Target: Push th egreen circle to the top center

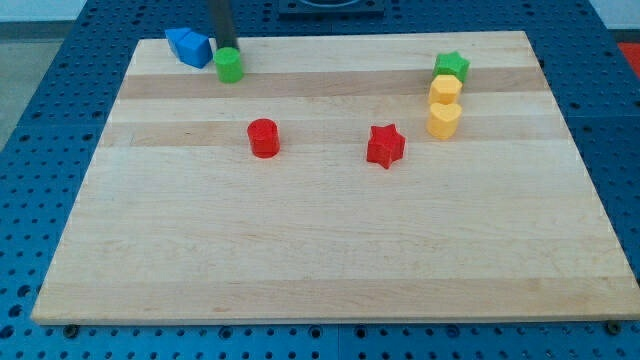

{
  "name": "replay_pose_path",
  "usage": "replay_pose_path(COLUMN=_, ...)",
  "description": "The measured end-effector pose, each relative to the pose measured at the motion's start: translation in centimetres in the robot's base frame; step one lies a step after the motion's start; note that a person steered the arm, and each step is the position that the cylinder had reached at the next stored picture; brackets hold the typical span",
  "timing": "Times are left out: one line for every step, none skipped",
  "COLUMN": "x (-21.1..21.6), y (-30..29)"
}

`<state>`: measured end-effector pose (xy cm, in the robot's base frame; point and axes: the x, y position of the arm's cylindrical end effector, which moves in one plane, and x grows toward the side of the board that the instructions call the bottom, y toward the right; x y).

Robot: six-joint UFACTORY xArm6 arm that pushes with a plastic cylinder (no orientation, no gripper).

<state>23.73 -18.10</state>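
The green circle [229,65] stands near the board's top left. My dark rod comes down from the view's top, and my tip [226,46] sits right behind the green circle, at its upper edge, touching or nearly touching it. Two blue blocks [190,46] lie just left of the tip and the green circle.
A red circle [264,137] and a red star [385,146] stand in the board's upper middle. At the upper right a green star [452,67] sits above a yellow block [446,90] and a yellow heart-like block [444,120]. The wooden board [330,250] lies on a blue table.
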Motion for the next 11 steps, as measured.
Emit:
replay_pose_path(x=0.6, y=-3.3)
replay_pose_path(x=2.7, y=-1.1)
replay_pose_path(x=3.1, y=6.0)
replay_pose_path(x=2.9, y=12.3)
replay_pose_path(x=-0.4, y=16.9)
replay_pose_path(x=-0.4, y=19.4)
replay_pose_path(x=-0.3, y=22.0)
replay_pose_path(x=-0.2, y=23.2)
replay_pose_path(x=-0.2, y=23.2)
replay_pose_path(x=-0.2, y=23.2)
replay_pose_path(x=-0.2, y=23.2)
